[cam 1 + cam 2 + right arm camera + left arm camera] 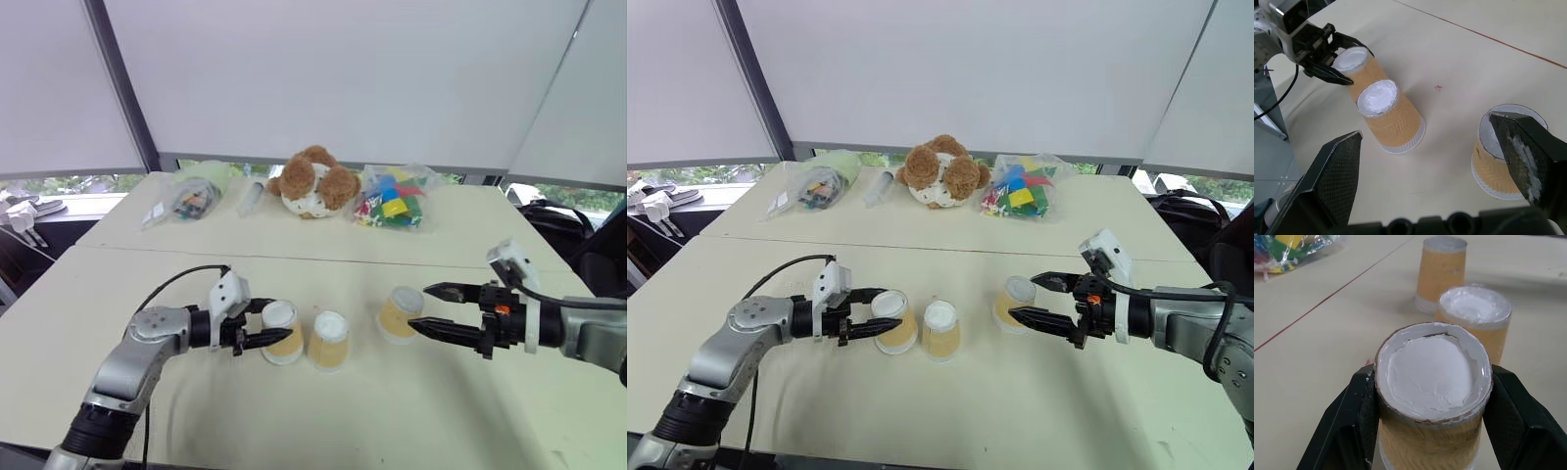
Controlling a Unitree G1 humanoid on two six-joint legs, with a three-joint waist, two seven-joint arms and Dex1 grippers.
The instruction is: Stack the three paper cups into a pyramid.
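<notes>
Base-row step: left gripper (263,325) jaws clamp left cup (282,332) beside middle cup (329,340); right gripper (431,308) jaws spread near third cup (400,313), next to be grasped and lifted.

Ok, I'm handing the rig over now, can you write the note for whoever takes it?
Left claw: shut on the leftmost small tan tapered paper cup, upside down on the table.
Right claw: open, beside the right tan cup, holding nothing.
Middle tan cup stands inverted close beside the left one; right cup sits apart.
Done: two base cups nearly side by side.
Left: release the left cup, then lift the right cup onto the pair.
</notes>
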